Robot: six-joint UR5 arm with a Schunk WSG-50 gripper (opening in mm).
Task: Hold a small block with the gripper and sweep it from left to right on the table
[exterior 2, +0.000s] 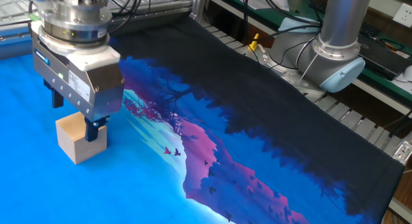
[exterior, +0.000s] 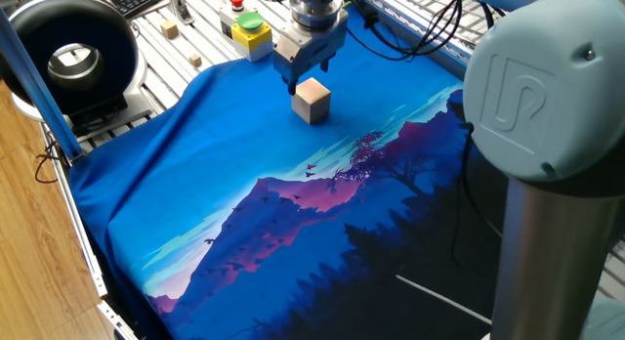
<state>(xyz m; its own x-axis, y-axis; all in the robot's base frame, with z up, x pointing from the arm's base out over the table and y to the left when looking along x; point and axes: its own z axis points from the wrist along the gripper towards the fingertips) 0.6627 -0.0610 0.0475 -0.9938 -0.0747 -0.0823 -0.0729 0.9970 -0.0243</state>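
The small block (exterior: 312,99), a light tan wooden cube, rests on the blue mountain-print cloth of the table (exterior: 195,184) near its far edge. It also shows in the other fixed view (exterior 2: 78,140). The gripper (exterior: 309,77) hangs straight above the block, grey and boxy, with its jaws open. In the other fixed view the gripper (exterior 2: 76,114) has its fingertips down at the block's top, one finger (exterior 2: 95,129) at the near side and the other on the far side. The block stands flat on the cloth; whether the fingers touch it I cannot tell.
A yellow box with red and green buttons (exterior: 247,27) stands just behind the gripper on the slatted aluminium. Two tiny wooden cubes (exterior: 170,28) lie there too. A black ring device (exterior: 71,55) is at far left. The arm's large grey joint (exterior: 547,96) fills the right foreground; its base (exterior 2: 335,50) stands beyond the cloth.
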